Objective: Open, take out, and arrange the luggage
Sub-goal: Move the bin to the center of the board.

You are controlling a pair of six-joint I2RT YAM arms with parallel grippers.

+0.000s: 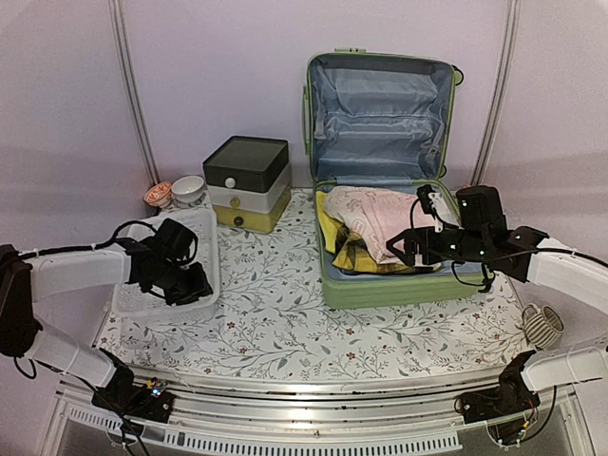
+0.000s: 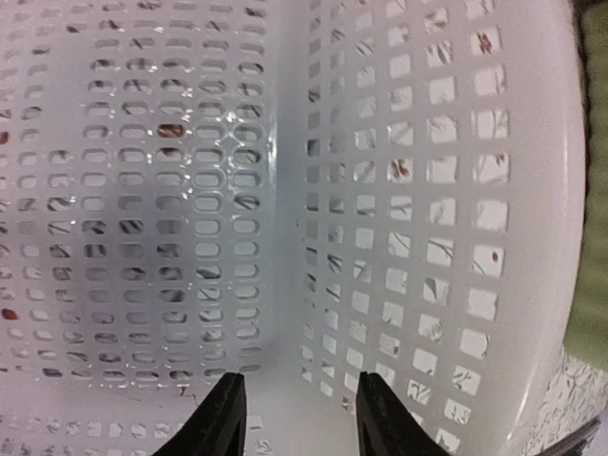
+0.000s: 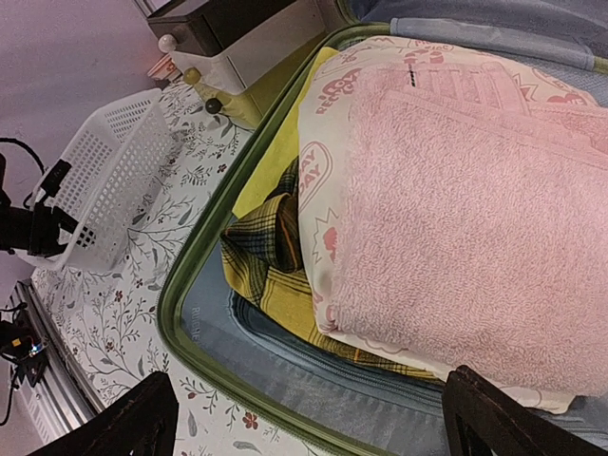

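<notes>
Plainly, the luggage (image 1: 399, 290) is already open: it lies at the far right of the bench (image 1: 275, 323), lid propped upright against the wall, and the lower shell is full of folded cloth. A pink towel (image 3: 475, 218) sits on top, over a white printed cloth (image 3: 328, 161), with a yellow plaid garment (image 3: 255, 245) under both at the left side. So the step in hand looks like taking out, and the towel is the sensible first pick, since nothing covers it.

The right end effector (image 3: 318, 418) hovers released, fingers spread wide, above the near edge of the shell and touching nothing. To do this well it should come down on the towel's near fold, not the flat middle, and pinch only the top layer. Biting deeper would likely drag the printed cloth along. A lift straight up before any sideways travel should clear the green rim.

Left of the luggage, well apart, the basket (image 1: 204, 228) stands at the near left of the bench. The left end effector (image 2: 299, 418) is down inside it, fingers partly apart and grasping nothing. It would do best to rise out, leaving the basket free if the towel is meant to go there.
</notes>
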